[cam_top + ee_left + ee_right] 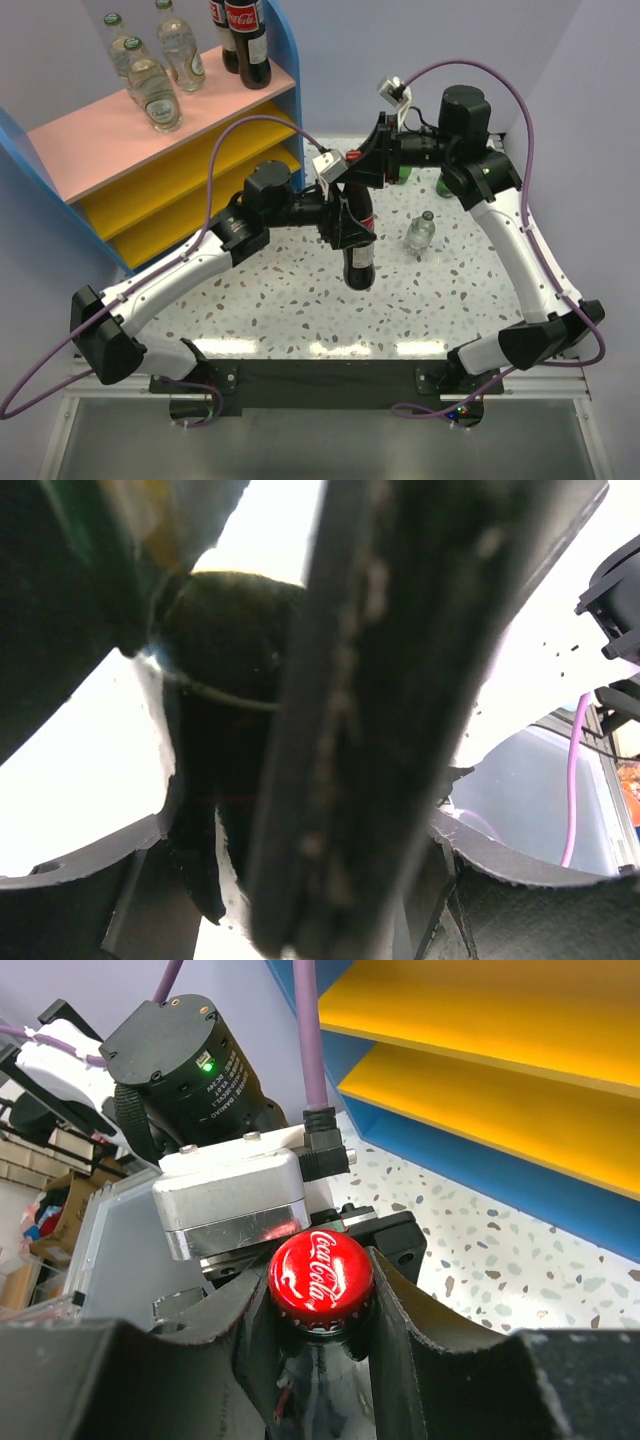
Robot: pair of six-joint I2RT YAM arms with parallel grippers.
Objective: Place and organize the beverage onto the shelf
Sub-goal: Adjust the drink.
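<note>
Shelf point(150, 130), pink top board: three clear bottles point(155, 95) and two cola bottles point(247, 40), standing.
In transit: third cola bottle point(358, 262), above the desk point(300, 300). Left fingers point(360, 730) clamped on its body, right fingers point(420, 1335) closed at its red cap.
Outstanding, on desk: small clear bottle point(420, 232); two green bottles point(401, 176), partly hidden.
Judged over half done.

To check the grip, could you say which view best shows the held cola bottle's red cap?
Right wrist: the red cap sits large, centred between the right gripper's fingers. Top external barely shows it; left wrist shows only dark glass.
</note>
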